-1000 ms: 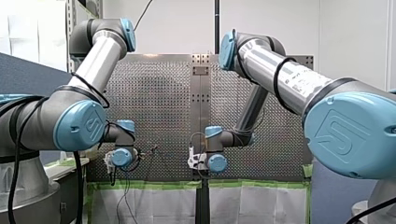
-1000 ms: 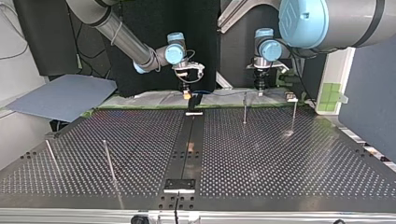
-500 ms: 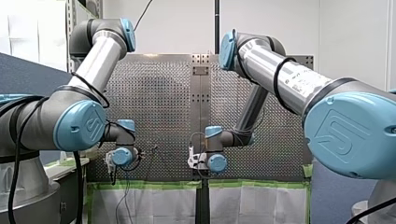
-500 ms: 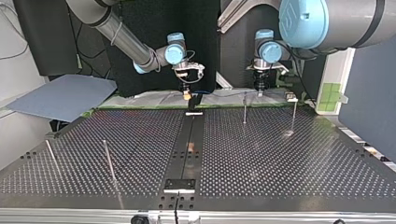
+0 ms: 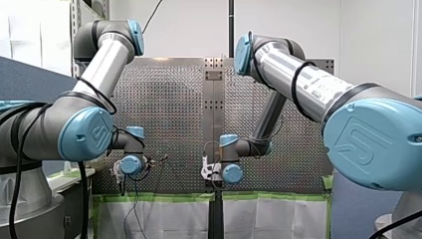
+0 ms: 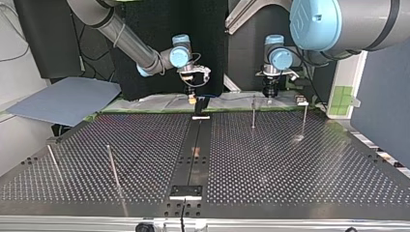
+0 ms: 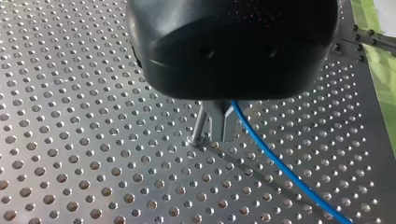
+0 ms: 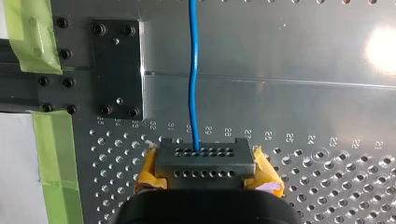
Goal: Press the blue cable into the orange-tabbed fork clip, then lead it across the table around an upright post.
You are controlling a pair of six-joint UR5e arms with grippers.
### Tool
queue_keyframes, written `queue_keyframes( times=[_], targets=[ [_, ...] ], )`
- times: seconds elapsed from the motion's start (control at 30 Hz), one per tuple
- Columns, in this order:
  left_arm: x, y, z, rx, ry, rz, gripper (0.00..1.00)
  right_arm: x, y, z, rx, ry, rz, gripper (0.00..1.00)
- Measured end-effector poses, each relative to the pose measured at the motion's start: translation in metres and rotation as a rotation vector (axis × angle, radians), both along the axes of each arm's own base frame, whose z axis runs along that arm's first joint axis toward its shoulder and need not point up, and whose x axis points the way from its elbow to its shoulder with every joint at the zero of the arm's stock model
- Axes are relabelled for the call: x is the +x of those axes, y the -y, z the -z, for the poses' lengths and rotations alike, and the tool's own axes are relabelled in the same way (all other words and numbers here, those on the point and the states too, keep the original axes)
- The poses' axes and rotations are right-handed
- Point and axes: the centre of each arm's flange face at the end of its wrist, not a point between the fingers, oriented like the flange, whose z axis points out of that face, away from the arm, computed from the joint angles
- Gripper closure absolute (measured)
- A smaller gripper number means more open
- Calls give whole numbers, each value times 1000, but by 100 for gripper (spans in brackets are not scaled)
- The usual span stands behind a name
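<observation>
Top view: both arms are working at the far edge of the perforated table, along the green tape.
- R gripper, with a yellow tip, is hanging over the far end of the black centre strip, about mid-width.
- L gripper is hanging to its right, well apart from it, just beyond the far post.
- A second post is standing further right. Two near-left posts are standing well away from both grippers.
- A blue-grey sheet is lying off the table at far left.

R wrist view: blue cable is running straight ahead from the gripper over the bare plate and going out of view. Its near end is going into the dark perforated tip between the yellow pads. Jaws are standing narrow, gripping the cable. A black bolted plate is sitting ahead and to one side, next to a taped corner.

L wrist view: metal fingers are drawn together, narrow, pinching the cable. The cable is leaving at their side and trailing away low over the holes. A post base is standing just beside the fingers, on the side opposite the cable. Can't tell whether they are touching.

Front view: L arm is coming in from the left and R arm from the right. Both wrists are sitting low by the taped edge.
</observation>
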Motion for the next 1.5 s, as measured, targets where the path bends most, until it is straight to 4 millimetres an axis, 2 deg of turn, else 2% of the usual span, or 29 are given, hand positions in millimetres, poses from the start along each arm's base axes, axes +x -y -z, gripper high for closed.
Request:
queue_keyframes(
  times=[0.57, 0.73, 1.07, 1.5],
  targets=[
    [14, -3, -5, -65, 21, 11, 100, -8, 12, 0, -7, -1, 17, 100],
    [16, -3, 1, -82, 8, 17, 100, -7, 12, 0, -11, 1, 5, 100],
    [32, -4, 29, -74, -23, 16, 100, -3, 17, -3, -23, 16, -6, 100],
    [51, -9, 25, -103, -11, 5, 100, 2, 30, -13, -31, 22, -1, 100]
  ],
)
